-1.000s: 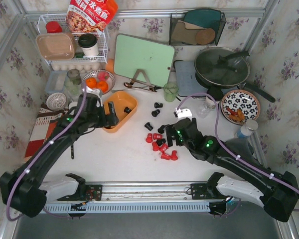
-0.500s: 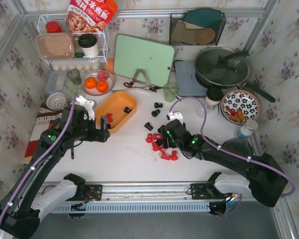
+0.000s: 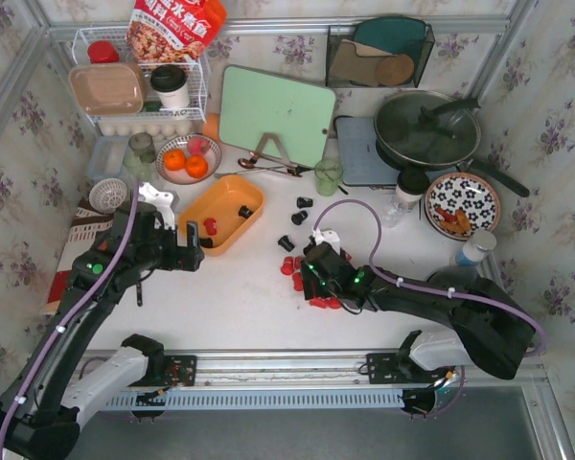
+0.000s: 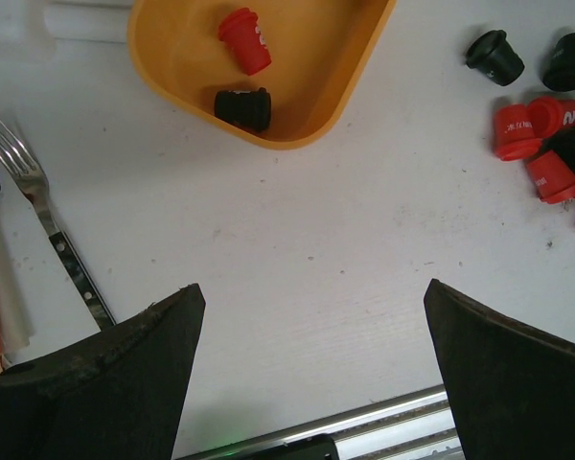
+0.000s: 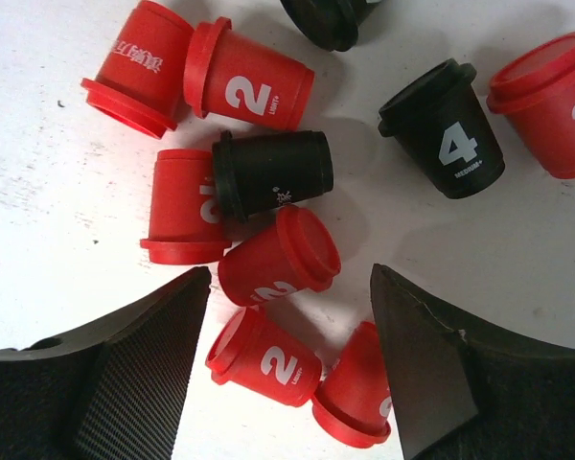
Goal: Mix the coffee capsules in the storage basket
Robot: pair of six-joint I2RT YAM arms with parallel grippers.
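Three pods (image 4: 244, 40) lying in the orange basket (image 4: 316, 120), one red, two black, ahead of the left claw (image 4: 313, 287) and slightly to its left. Fingers spread wide above the white table (image 4: 297, 230), clamped on nothing. Loose heap (image 5: 240, 91) of pods at the right claw (image 5: 290, 271): red ones between its parted fingers, a black pod (image 5: 273, 172) just ahead. Grips none of them.

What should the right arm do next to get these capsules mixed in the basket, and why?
Probably close the right gripper on the red capsule lying between its open fingers. It hangs close over the loose capsules on the table, while the storage basket holds just a red pod and two black pods, so most need carrying over.
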